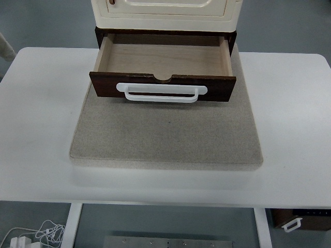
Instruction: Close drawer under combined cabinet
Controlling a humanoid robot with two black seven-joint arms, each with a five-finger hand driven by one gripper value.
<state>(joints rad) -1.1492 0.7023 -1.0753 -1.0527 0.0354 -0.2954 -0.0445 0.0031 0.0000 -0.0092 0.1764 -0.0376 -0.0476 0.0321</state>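
Note:
A cream cabinet point(165, 13) stands at the back of the table on a grey mat point(166, 137). Its dark brown drawer point(163, 88) is pulled out toward me, and the pale wooden inside point(163, 58) holds nothing. A white handle point(161, 92) runs across the drawer's front. Neither of my hands shows in the top view.
The white table point(36, 129) spreads wide to both sides of the mat. Below its front edge lie white cables point(39, 232) at the left and another dark drawer front with a white handle point(300, 221) at the right.

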